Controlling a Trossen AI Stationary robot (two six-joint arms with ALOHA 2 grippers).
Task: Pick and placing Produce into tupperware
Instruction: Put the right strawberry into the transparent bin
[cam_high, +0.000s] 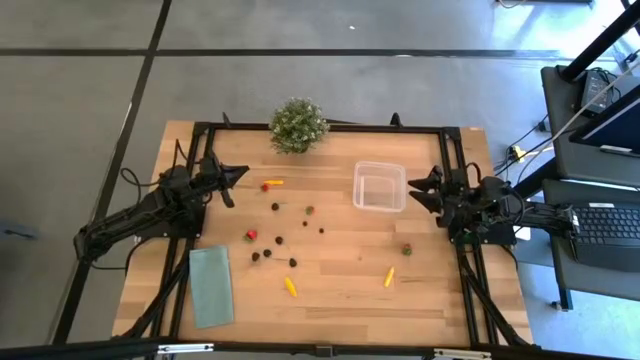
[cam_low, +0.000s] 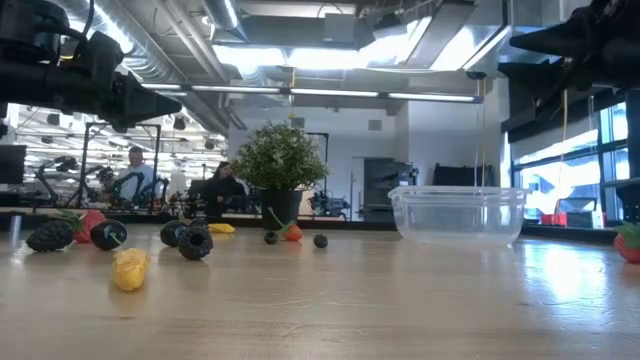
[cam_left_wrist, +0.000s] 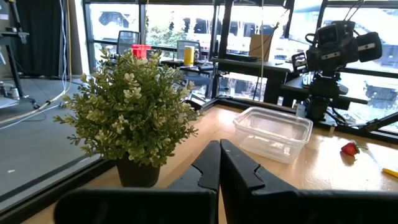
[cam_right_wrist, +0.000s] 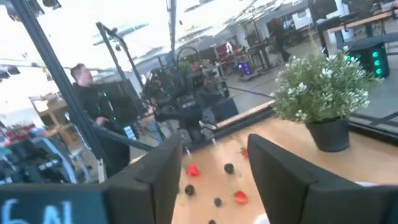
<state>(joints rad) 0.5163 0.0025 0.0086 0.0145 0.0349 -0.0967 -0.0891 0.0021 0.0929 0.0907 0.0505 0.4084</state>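
From above, the tupperware (cam_high: 379, 186) sits empty on the table's (cam_high: 340, 295) right half, the produce (cam_high: 279, 240) scattered left of it and nearer. The left gripper (cam_high: 233, 174) hovers at the far left, the right gripper (cam_high: 420, 190) just right of the box. At table height, dark berries (cam_low: 194, 243) and a yellow piece (cam_low: 129, 269) lie left of the tupperware (cam_low: 458, 211). The left wrist camera shows fingers (cam_left_wrist: 206, 169) pressed together, facing the potted plant (cam_left_wrist: 132, 112). The right wrist camera shows fingers (cam_right_wrist: 160, 174) partly open and empty.
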